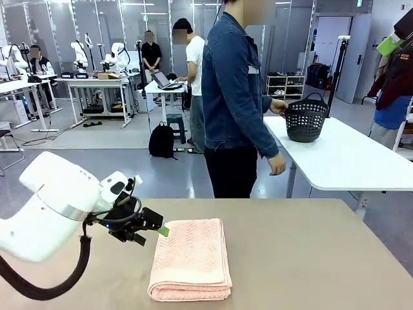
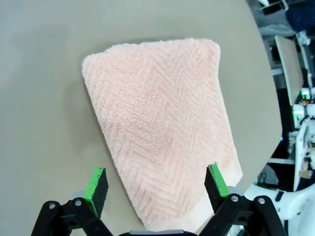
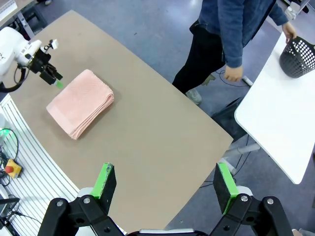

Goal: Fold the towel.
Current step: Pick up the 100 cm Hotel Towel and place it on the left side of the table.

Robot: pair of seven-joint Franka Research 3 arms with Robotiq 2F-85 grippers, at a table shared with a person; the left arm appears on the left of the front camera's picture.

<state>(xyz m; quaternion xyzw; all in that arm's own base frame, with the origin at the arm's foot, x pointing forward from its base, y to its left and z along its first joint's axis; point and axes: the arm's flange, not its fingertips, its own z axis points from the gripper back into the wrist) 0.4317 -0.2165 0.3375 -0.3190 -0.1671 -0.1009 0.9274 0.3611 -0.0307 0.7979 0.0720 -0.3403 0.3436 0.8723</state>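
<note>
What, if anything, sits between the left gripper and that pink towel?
Nothing visible. The open left gripper hovers just beside the folded towel, with bare table around it.

Folded towel (image 3: 80,103) lies on table (image 3: 162,142), seemingly clear of open right gripper (image 3: 165,184).

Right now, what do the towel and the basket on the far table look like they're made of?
The towel: soft terry cloth, matte salmon pink, with fuzzy loops and a woven herringbone pattern. The basket: probably rigid dark plastic, judging by its perforated wall and thin arched handle; too far off for the finish to be certain.
</note>
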